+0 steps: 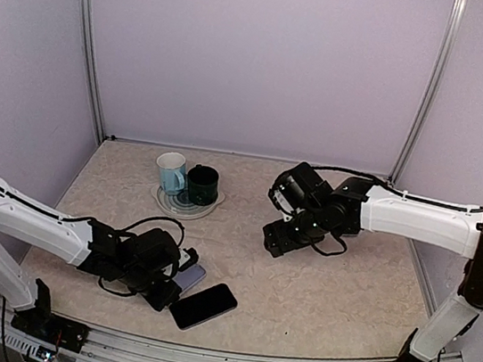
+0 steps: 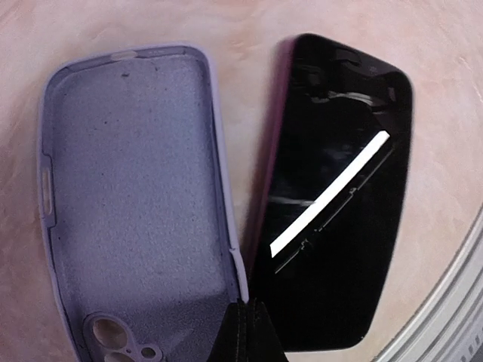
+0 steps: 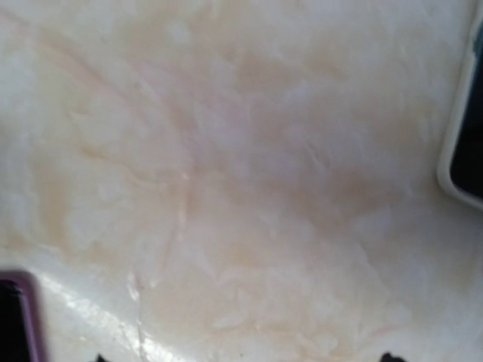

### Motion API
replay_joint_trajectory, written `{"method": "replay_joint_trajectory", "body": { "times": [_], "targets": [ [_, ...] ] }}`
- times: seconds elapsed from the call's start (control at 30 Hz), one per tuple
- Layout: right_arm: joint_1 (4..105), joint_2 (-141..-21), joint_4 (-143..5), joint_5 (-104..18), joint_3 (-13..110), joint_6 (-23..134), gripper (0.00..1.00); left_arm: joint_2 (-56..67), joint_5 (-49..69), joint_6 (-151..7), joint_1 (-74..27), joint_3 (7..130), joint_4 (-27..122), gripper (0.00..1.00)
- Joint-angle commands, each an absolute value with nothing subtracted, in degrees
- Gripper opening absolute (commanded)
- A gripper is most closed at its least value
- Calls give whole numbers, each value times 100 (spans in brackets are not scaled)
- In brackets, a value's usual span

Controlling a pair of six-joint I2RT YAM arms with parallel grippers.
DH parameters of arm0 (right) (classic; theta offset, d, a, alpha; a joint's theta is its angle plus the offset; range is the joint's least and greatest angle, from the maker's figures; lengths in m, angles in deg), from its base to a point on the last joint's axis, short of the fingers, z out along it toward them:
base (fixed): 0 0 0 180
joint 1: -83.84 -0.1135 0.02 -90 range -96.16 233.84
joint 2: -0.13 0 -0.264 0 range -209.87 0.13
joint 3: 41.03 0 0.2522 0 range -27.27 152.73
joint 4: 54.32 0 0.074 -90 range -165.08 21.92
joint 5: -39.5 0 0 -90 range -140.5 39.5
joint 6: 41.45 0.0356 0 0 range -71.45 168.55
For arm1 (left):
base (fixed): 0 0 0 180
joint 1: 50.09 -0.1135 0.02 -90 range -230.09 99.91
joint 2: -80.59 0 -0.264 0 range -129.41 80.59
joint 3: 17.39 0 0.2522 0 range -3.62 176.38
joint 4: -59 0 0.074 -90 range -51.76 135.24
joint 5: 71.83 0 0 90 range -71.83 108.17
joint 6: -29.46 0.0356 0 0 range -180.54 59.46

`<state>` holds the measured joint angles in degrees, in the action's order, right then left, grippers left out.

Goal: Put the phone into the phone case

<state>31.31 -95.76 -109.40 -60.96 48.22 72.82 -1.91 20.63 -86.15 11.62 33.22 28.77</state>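
Not done yet: phone (image 2: 332, 204) lies dark face up, near-left on counter (image 1: 325, 292), outside the phone case (image 2: 136, 204). Case is open side up, just beside phone's left. L jaws closed, tips at case rim btwn the two; can't tell if pinching. R jaws open, empty, mid-counter. Left: seat phone.

A table (image 1: 325, 292) with a pale, marbled top is seen. Near its front edge a black phone (image 1: 203, 306) is laid flat, screen up. Just to the left of it, a light purple phone case (image 2: 136, 204) is laid with its open side up (part of it is hidden in the top view). Toward the back a round plate (image 1: 185, 210) is set on the table, and a pale mug (image 1: 171, 171) and a dark mug (image 1: 202, 184) are stood on it.
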Motion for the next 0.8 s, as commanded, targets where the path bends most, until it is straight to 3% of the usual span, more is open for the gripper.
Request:
{"method": "replay_joint_trajectory", "body": {
  "times": [0.0, 0.37, 0.6, 0.77],
  "targets": [
    [3586, -9364, -10498, -5008, 4961, 6365, 78, -350, 1499, -6854, 1680, 3719, 3197, 0],
    [3578, -11238, -9874, -2548, 6191, 5062, 75, -846, 3227, -5348, 2460, 4102, 3151, 0],
    [3050, -12476, -10296, -1352, 7163, 4073, 75, -821, 3379, -5024, 2558, 4099, 3190, 0],
    [2808, -12587, -10413, -985, 6947, 3651, 73, -826, 3406, -5016, 2567, 4049, 3185, 0]
  ]
}}
